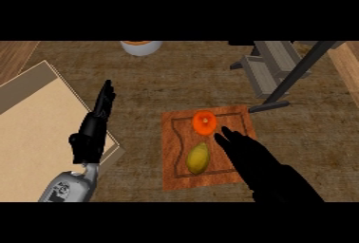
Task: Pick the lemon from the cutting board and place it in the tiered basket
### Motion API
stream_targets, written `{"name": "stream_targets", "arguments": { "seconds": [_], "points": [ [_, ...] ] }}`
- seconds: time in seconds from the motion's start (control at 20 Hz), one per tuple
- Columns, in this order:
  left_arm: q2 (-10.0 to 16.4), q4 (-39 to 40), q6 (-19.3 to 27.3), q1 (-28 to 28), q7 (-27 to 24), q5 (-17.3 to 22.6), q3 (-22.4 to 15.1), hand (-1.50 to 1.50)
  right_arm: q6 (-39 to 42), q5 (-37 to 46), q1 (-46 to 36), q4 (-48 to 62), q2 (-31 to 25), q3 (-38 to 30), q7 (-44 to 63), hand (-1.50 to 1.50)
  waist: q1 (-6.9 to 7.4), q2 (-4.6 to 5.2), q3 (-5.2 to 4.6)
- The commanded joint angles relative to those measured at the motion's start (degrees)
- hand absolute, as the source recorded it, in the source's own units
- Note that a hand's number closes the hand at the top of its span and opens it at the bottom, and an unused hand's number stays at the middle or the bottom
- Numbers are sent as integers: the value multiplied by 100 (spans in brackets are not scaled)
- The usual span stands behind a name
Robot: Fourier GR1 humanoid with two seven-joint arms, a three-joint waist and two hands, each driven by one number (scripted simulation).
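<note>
A yellow lemon (198, 158) lies on the wooden cutting board (176, 171), in its lower middle. An orange fruit (204, 121) sits on the board's upper part. My right hand (254, 156) hovers over the board's right side, just right of the lemon, fingers straight and pointing up-left toward the orange fruit; it holds nothing. My left hand (95, 127) rests open at the left, fingers up, away from the board. The grey tiered basket (270, 66) stands at the upper right, with a dark pole (298, 71) slanting across it.
A large open cardboard box covers the counter's left side under my left hand. A white bowl (142, 46) with something orange inside sits at the top edge. A wooden strip (345, 61) runs along the far right.
</note>
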Motion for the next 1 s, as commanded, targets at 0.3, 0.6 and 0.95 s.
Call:
{"name": "stream_targets", "arguments": {
  "seconds": [0.3,0.6,0.95],
  "points": [
    [-85,-197,33,-30,309,-111,33,0,639,72,-587,558,621,508,1559,-150,-71,-15,15],
    [-5,86,-193,88,-154,-60,192,0,692,505,-709,990,830,841,1672,-150,-108,-3,8],
    [-294,-108,4,133,95,-247,46,0,960,611,-508,1099,603,699,1234,-150,-108,-1,17]
  ]
}}
